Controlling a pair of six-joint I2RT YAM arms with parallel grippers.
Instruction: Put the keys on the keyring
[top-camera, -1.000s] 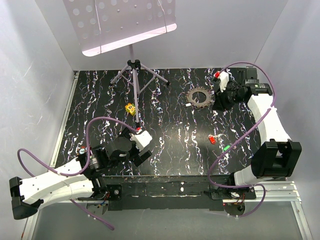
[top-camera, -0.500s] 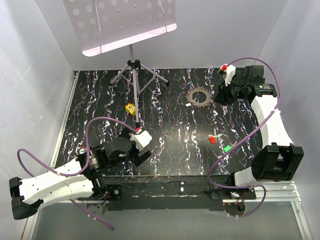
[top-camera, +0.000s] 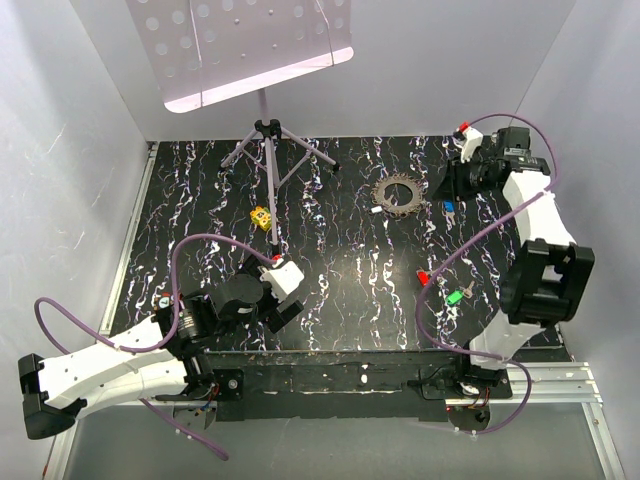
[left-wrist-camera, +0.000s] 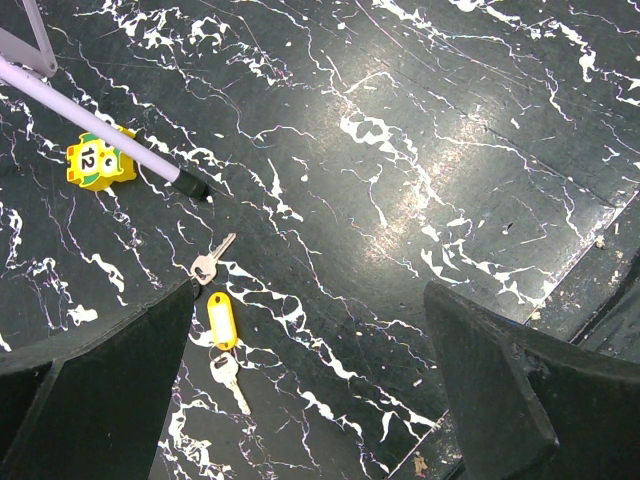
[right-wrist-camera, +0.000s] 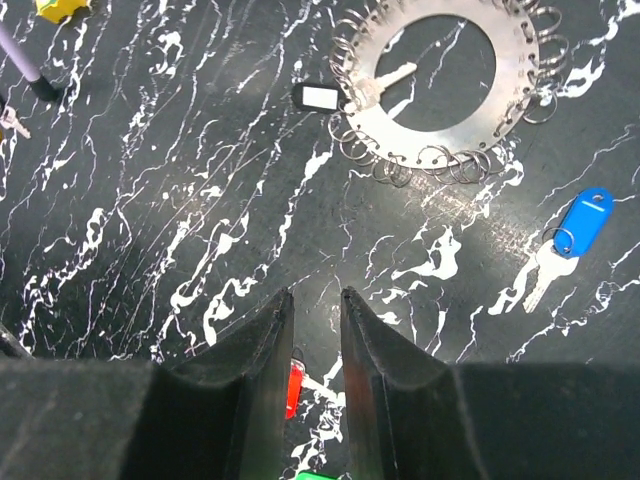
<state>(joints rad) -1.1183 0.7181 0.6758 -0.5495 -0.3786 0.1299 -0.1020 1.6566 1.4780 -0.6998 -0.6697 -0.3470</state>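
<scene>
Black marbled tabletop (top-camera: 340, 260) within white walls; the keyring (right-wrist-camera: 440, 70), a flat disc hung with many small rings, lies toward the far right. One tagged key (right-wrist-camera: 385, 80) at its inner edge looks already threaded. Your loose keys are scattered: the blue-tagged key (right-wrist-camera: 575, 235) lies near the disc, the red key (top-camera: 424, 278) and green key (top-camera: 455, 296) sit closer to the arm bases, and the yellow-tagged keys (left-wrist-camera: 222, 320) lie on the left, near a music stand leg (left-wrist-camera: 100, 125). Likely faults: each key lies flat and is far smaller than the fingers, so a slightly off-centre pinch would probably skid it away or catch only the tag. A low approach by the disc could nudge the rings, and reaching on the left could strike the stand leg. Your right hand (right-wrist-camera: 315, 300) hovers over the tabletop, fingers narrowly parted, gripping nothing. Your left hand (left-wrist-camera: 310, 290) is spread fully wide above the yellow-tagged keys, touching nothing.
</scene>
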